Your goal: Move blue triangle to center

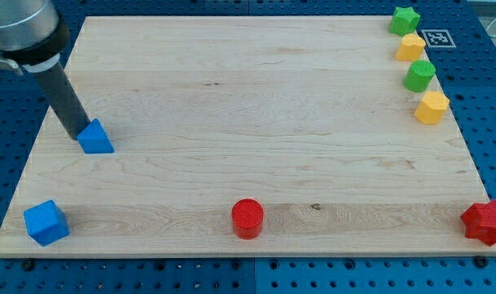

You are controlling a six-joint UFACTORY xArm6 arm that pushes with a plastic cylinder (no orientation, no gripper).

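My tip [73, 132] touches the blue triangle [95, 137] on its left; no jaws exist; next, push rightward toward the desk [256, 106] centre.

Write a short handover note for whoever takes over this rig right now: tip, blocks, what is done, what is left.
My tip sits at the blue triangle's upper-left edge, apparently touching it.
The triangle is near the board's left side, far from center.
Done: tip lined up behind the triangle.
Left: push it toward the view's right to the center; no blocks lie along that path.
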